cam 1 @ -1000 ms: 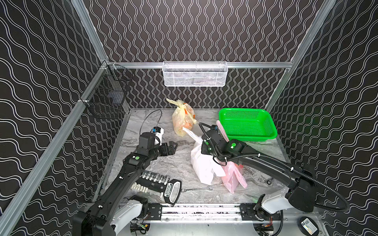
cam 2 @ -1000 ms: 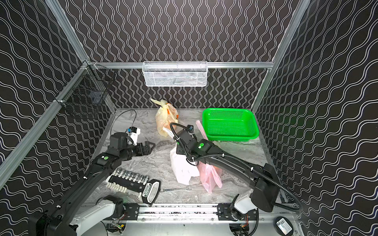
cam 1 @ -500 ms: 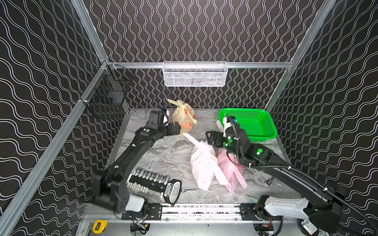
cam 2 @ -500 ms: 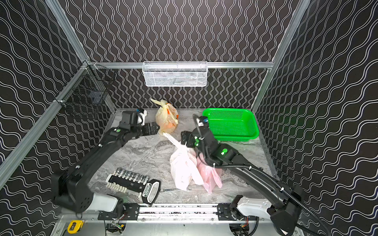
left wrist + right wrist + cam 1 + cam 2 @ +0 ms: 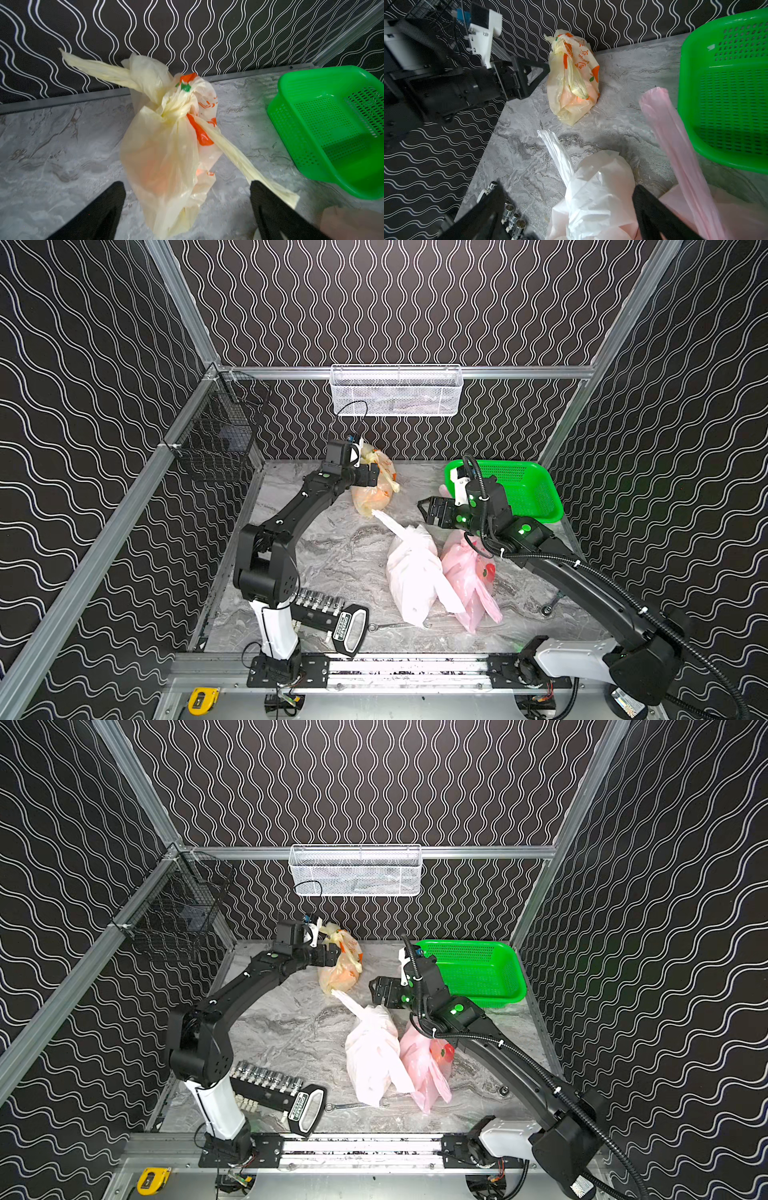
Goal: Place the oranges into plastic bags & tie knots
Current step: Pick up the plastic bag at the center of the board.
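Observation:
Three plastic bags lie on the marble table. The yellowish bag (image 5: pixel 372 493) with orange print stands at the back, its handles tied in a knot (image 5: pixel 172 108); oranges (image 5: pixel 158 166) show through it as a blur. My left gripper (image 5: pixel 371 477) is open, with the bag's lower part between its spread fingers (image 5: pixel 116 197), which do not touch it. The white bag (image 5: pixel 411 572) and pink bag (image 5: pixel 469 580) lie side by side in the middle. My right gripper (image 5: pixel 428 510) hangs open just above the white bag's bunched top (image 5: pixel 600 197), holding nothing.
A green perforated basket (image 5: pixel 540 517) stands at the back right, close behind my right wrist. A socket rail (image 5: pixel 320 601) and a wrench (image 5: pixel 395 626) lie near the front edge. A white mesh basket (image 5: pixel 395 389) hangs on the back wall, a black wire basket (image 5: pixel 216 439) on the left.
My left arm swung from the front left to the yellowish bag at the back. My right gripper opened, let go of the white bag's top and drew back toward the green basket.

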Available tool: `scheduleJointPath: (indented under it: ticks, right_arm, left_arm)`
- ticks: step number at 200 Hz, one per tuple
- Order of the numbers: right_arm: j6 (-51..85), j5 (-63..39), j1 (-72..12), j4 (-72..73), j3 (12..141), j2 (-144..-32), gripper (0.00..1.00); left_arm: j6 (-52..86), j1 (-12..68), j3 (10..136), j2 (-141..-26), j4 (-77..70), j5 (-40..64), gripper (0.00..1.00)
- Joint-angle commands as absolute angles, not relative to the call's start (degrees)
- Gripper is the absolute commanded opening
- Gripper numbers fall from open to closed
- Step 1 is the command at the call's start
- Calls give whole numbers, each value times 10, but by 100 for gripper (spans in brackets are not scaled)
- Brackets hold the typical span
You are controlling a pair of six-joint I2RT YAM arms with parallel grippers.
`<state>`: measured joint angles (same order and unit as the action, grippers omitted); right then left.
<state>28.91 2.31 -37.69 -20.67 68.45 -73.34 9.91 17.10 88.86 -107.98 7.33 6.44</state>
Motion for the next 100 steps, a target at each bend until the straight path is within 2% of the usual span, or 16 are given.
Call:
scheduleJointPath:
  ticks: [1,100]
  right_arm:
    - [287,5,-375,-187,674,-729,96]
    - [295,9,-374,-198,657,-728,95]
  left_arm:
    - [98,171,892,-1106,-46,30,97]
    - [126,173,1031,-1249,11,34,99]
